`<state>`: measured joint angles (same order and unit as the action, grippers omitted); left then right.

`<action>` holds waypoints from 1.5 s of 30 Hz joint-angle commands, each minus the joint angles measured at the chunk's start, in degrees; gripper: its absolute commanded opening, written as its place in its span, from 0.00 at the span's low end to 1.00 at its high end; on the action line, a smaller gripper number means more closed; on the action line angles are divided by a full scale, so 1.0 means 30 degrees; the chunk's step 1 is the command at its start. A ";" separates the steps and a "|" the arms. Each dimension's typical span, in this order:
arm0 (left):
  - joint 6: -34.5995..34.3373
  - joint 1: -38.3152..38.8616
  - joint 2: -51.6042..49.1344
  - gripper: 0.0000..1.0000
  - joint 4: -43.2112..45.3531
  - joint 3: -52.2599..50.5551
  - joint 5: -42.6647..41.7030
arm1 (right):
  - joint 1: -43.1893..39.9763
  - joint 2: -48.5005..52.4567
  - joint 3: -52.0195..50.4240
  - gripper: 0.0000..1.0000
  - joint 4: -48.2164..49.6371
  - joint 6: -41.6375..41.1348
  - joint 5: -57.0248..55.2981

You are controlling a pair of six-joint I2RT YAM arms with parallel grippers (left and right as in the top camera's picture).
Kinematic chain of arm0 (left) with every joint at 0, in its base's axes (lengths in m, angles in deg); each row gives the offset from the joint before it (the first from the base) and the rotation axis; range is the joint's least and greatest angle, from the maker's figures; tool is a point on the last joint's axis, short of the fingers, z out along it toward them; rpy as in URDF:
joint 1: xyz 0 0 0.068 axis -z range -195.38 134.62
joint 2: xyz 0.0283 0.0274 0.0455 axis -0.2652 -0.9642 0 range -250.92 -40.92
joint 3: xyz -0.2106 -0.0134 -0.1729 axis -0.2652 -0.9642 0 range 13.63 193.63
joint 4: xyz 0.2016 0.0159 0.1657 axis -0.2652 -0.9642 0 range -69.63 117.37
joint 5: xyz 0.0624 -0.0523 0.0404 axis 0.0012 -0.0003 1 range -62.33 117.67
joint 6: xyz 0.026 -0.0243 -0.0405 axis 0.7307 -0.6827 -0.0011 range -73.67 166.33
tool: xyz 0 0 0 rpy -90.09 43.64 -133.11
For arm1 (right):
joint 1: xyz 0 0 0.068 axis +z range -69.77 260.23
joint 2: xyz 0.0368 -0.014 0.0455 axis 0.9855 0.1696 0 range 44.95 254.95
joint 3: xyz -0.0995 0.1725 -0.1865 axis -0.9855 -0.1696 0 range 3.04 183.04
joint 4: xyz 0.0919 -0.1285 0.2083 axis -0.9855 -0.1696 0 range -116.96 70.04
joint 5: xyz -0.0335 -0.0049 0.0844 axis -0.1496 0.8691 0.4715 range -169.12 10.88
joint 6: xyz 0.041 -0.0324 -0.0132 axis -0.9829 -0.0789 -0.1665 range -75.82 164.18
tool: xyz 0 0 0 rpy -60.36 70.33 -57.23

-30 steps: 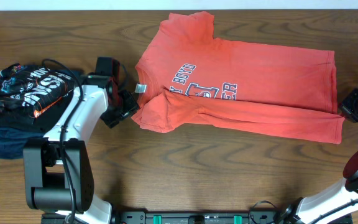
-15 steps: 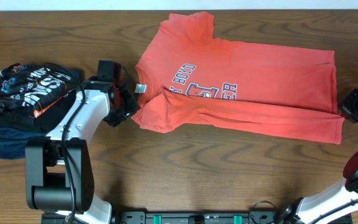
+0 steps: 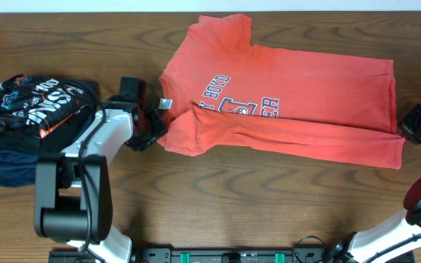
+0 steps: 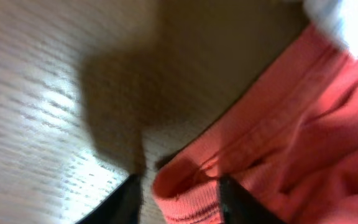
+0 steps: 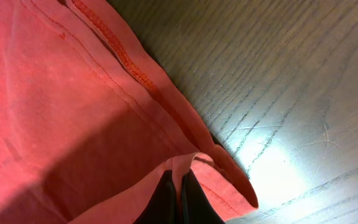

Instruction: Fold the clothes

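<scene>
The orange-red T-shirt (image 3: 291,95) lies spread across the table with its white lettering up and its near side folded over. My left gripper (image 3: 154,126) is at the shirt's left edge, near the neck. In the left wrist view a ribbed fold of the shirt (image 4: 185,199) lies between the left gripper's (image 4: 178,186) partly open fingers. It touches the right finger, and a gap remains at the left one. My right gripper (image 3: 406,131) is at the shirt's near right corner. In the right wrist view this gripper (image 5: 179,182) is shut on a pinch of the shirt's hem (image 5: 191,160).
A pile of black and navy folded garments (image 3: 31,109) lies at the far left, just beyond my left arm. A white label (image 3: 166,103) shows at the shirt's neck. Both arm bases stand at the table's front edge.
My left gripper has moved a little to the right onto the shirt's edge and its fingers have narrowed around the fold. The right gripper and the shirt have not moved.
</scene>
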<state>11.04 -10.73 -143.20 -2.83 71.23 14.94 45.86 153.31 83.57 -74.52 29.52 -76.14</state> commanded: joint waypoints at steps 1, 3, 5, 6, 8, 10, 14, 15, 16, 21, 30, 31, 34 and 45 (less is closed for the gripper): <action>0.0561 0.0102 -0.0488 0.27 0.0168 -0.0219 -0.0226 | 0.0109 -0.0452 -0.0029 0.01 -0.0022 -0.0095 -0.0204; 0.0911 0.0080 -0.0466 0.08 0.0255 -0.0197 -0.0124 | 0.0109 -0.0452 -0.0029 0.01 -0.0022 -0.0095 -0.0204; 0.1042 0.0007 -0.0437 0.06 0.0197 -0.0197 0.0073 | 0.0109 -0.0452 -0.0029 0.01 -0.0022 -0.0095 -0.0204; 0.1086 -0.0044 -0.0379 0.06 0.0168 -0.0197 0.0124 | 0.0109 -0.0452 -0.0029 0.01 -0.0022 -0.0095 -0.0204; 0.1224 -0.0248 -0.0189 0.06 0.0146 -0.0189 0.0117 | 0.0109 -0.0452 -0.0029 0.01 -0.0015 -0.0087 -0.0211; 0.1661 -0.0554 0.0197 0.06 0.0073 -0.0131 0.0124 | 0.0109 -0.0452 -0.0029 0.01 -0.0007 -0.0087 -0.0211; 0.2397 -0.1275 0.1100 0.06 -0.0787 0.0248 0.1596 | 0.0109 -0.0452 -0.0029 0.01 0.0029 -0.0087 -0.0219; 0.2404 -0.1421 0.1282 0.06 -0.0947 0.0284 0.2244 | 0.0109 -0.0452 -0.0029 0.01 0.0044 -0.0087 -0.0219; 0.2397 -0.1610 0.1486 0.06 -0.1086 0.0284 0.3038 | 0.0109 -0.0452 -0.0029 0.01 0.0051 -0.0095 -0.0219; 0.2397 -0.2222 0.1698 0.06 -0.0845 0.0284 0.3978 | 0.0109 -0.0452 -0.0029 0.01 0.0044 -0.0087 -0.0219; 0.1953 -0.2382 0.1690 0.07 -0.0321 0.0284 0.4459 | 0.0109 -0.0459 -0.0029 0.01 -0.0007 -0.0087 -0.0219; 0.1960 -0.2382 0.1690 0.07 -0.0423 0.0284 0.4459 | 0.0109 -0.0452 -0.0029 0.01 -0.0007 -0.0087 -0.0211; 0.1967 -0.2382 0.1698 0.13 -0.0670 0.0284 0.4466 | 0.0109 -0.0452 -0.0029 0.01 -0.0007 -0.0095 -0.0211; 0.3045 -0.2302 0.2849 0.33 -0.1552 0.0291 0.2572 | 0.0109 -0.0452 -0.0029 0.01 0.0000 -0.0095 -0.0211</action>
<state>17.97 -17.62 -138.00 -7.46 71.08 25.80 46.19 153.31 83.57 -74.68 29.50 -75.96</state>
